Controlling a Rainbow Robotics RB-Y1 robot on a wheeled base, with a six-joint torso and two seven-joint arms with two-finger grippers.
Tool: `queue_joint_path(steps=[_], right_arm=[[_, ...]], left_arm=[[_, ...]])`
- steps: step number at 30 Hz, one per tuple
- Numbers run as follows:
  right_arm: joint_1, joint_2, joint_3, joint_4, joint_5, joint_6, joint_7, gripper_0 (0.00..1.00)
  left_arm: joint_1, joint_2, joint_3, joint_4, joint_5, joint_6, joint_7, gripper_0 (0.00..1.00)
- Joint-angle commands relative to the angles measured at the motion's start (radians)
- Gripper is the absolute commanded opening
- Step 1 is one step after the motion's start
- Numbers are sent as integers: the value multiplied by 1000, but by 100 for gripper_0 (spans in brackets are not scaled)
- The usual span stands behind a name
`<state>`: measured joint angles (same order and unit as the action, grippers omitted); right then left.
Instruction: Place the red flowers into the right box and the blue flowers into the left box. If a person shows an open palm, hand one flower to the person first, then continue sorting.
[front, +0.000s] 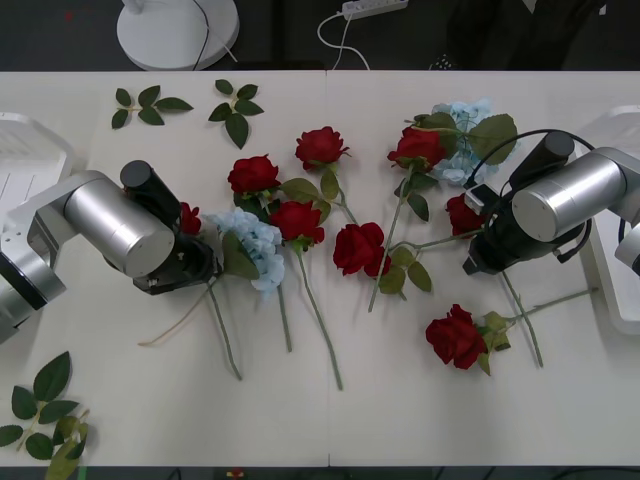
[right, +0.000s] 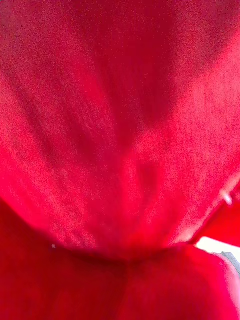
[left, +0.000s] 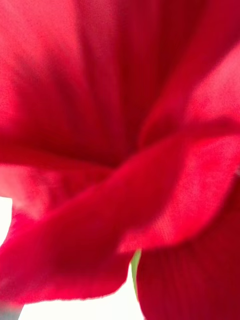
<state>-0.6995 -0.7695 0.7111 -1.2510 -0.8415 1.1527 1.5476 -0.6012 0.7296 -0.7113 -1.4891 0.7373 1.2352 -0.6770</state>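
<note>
A: Why are both arms down low among the flowers?

B: Each is at a red rose. The left gripper sits against a rose beside the blue hydrangea cluster; the right gripper is at another rose. Petals press right up to both wrist cameras, so I cannot tell whether either gripper is spread or pinching.

A: And the boxes?

B: At the surface's far edges, the left box and the right box, so roses likely go rightward. The second blue cluster lies at the back.
</note>
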Motion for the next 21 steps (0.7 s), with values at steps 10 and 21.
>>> queue_joint_path(steps=[10, 21], right_arm=[[-43, 29, -4, 56, -42, -62, 26, 0], [-78, -10, -48, 61, -162, -10, 11, 0]], left_arm=[[-63, -82, -71, 87, -111, -20, -35, 100], [-60, -82, -80, 89, -102, 6, -49, 20]])
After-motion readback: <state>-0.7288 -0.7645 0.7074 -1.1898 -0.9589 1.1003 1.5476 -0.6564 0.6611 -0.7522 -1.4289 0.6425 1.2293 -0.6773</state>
